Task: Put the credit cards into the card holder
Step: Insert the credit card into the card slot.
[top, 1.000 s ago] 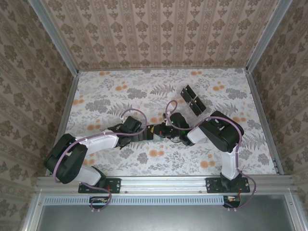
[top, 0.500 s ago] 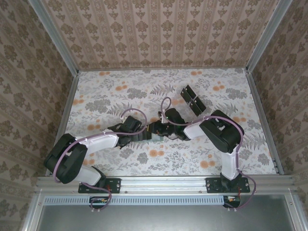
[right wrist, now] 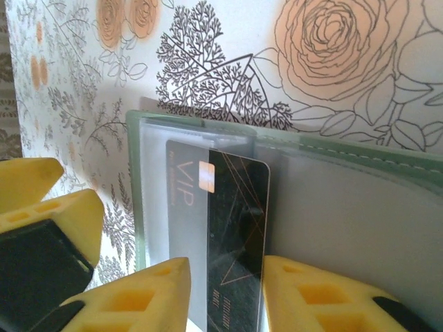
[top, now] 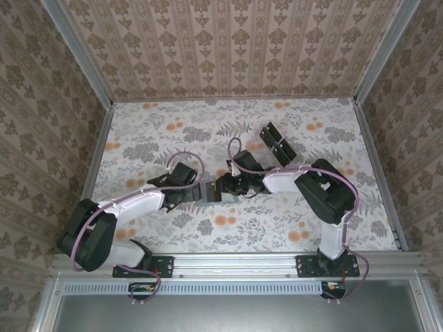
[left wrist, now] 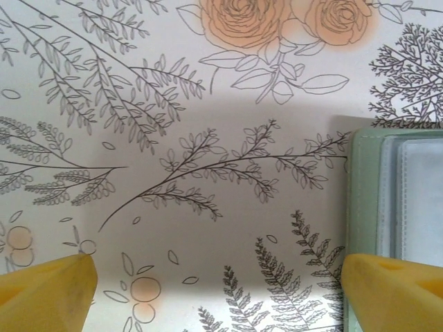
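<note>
Glossy black card [right wrist: 235, 207] partway inside translucent-sleeved card holder [right wrist: 360, 221]

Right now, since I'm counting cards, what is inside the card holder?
One black card marked VIP sits in the card holder, partly under its clear sleeve. The right gripper covers the card's lower corners; anything in deeper pockets can't be seen.
</note>
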Action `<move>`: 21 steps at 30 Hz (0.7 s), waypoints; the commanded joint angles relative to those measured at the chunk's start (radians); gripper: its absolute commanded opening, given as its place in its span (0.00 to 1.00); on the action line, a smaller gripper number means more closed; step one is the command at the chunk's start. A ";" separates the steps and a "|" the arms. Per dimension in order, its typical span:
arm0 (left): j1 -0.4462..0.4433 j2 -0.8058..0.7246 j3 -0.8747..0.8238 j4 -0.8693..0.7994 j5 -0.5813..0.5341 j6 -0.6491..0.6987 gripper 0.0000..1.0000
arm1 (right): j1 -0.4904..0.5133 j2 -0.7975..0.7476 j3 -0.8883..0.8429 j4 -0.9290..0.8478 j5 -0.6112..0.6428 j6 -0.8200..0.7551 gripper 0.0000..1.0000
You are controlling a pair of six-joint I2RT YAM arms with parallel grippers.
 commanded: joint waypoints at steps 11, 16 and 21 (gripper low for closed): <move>0.030 0.055 -0.024 0.011 0.028 0.009 1.00 | 0.016 0.045 0.057 -0.081 0.017 -0.014 0.19; 0.029 0.087 -0.039 0.035 0.037 0.006 1.00 | 0.027 0.056 0.076 -0.082 0.009 -0.008 0.16; 0.029 0.102 -0.051 0.053 0.046 0.002 1.00 | 0.040 0.062 0.087 -0.078 0.001 0.001 0.15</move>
